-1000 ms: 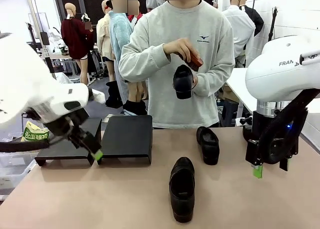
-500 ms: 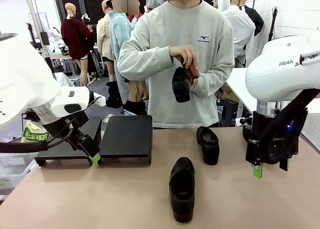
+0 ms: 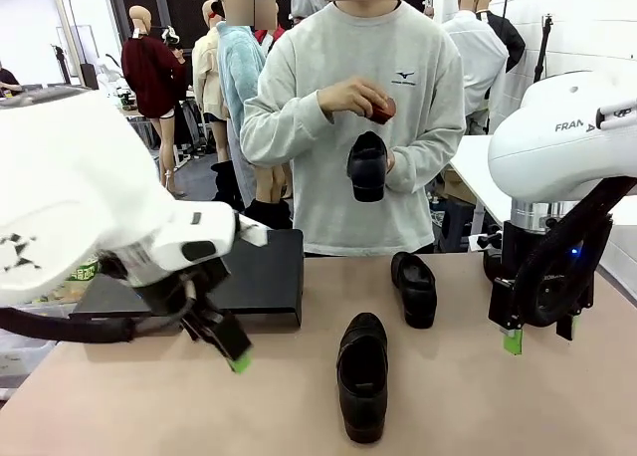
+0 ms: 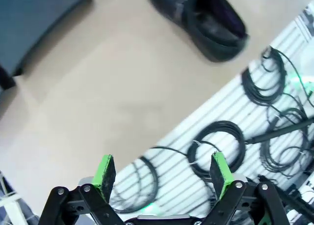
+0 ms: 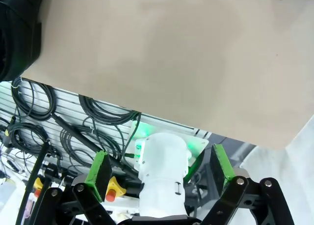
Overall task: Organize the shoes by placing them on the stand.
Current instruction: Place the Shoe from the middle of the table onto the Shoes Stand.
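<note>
**Black leather on the table, nothing in the robot's grasp**

The left gripper (image 3: 231,354) hangs low over the near-left part of the table (image 3: 498,406), in front of the stand (image 3: 261,272). Its jaws are spread wide with nothing between the green pads, and it touches nothing. The right gripper (image 3: 542,334) hangs at the right edge of the table, likewise wide open and empty.

The stand sits at the far left of the table. One near shoe (image 3: 362,376) lies at the table's middle, toe away from the robot. A far shoe (image 3: 414,289) lies just beyond it and slightly right, the two apart. Both are to the right of the stand and clear of it.

The person (image 3: 348,58) stands at the far side. The lower hand (image 3: 387,163) holds a third shoe (image 3: 367,165) upright at chest height, mostly hidden behind it. The upper hand (image 3: 348,97) is closed around a small red-brown object (image 3: 383,109) just above that shoe; I cannot tell what it is.
</note>
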Motion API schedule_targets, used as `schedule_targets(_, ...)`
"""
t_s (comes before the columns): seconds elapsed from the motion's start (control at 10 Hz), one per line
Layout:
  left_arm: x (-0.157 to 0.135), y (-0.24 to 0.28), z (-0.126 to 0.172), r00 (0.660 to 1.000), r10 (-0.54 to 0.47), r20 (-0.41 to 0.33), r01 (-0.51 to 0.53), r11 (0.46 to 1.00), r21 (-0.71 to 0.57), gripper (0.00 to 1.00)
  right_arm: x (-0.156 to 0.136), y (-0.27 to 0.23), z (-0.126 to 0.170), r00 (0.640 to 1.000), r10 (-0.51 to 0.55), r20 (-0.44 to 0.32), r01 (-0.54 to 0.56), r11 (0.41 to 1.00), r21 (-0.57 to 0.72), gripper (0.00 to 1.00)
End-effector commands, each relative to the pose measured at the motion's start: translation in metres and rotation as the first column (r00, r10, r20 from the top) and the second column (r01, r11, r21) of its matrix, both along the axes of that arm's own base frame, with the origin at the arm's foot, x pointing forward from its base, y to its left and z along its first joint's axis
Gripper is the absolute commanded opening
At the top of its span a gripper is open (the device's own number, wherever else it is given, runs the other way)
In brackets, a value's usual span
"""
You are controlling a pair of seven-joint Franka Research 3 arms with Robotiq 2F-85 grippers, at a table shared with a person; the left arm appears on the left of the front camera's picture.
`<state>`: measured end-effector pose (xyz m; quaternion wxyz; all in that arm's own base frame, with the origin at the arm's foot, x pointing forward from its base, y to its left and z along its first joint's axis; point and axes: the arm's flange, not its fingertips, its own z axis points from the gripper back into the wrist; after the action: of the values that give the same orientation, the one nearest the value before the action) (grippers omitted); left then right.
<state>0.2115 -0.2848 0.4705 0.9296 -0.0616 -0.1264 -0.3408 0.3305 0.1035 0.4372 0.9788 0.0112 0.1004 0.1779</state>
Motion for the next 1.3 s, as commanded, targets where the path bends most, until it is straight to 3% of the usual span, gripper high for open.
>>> schedule_targets(0.0,0.007,-0.029,-0.013,0.989,0.077,-0.126,-0.082,0.996,-0.036,1.00,0.000,0.002,0.001,1.000,-0.019,-0.009,0.019,1.000,-0.003,1.00)
schedule_targets(0.4,0.010,-0.072,-0.023,0.981,0.124,-0.147,-0.129,0.991,-0.029,1.00,0.000,0.002,0.001,1.000,-0.019,-0.009,0.019,1.000,-0.003,1.00)
schedule_targets(0.9,0.061,-0.117,-0.042,0.959,0.189,-0.212,-0.206,0.977,-0.061,1.00,0.000,0.002,0.001,1.000,-0.019,-0.009,0.019,1.000,-0.003,1.00)
schedule_targets(1.2,0.093,-0.128,-0.075,0.922,0.265,-0.281,-0.283,0.959,-0.027,1.00,0.000,0.002,0.001,1.000,-0.019,-0.009,0.019,1.000,-0.003,1.00)
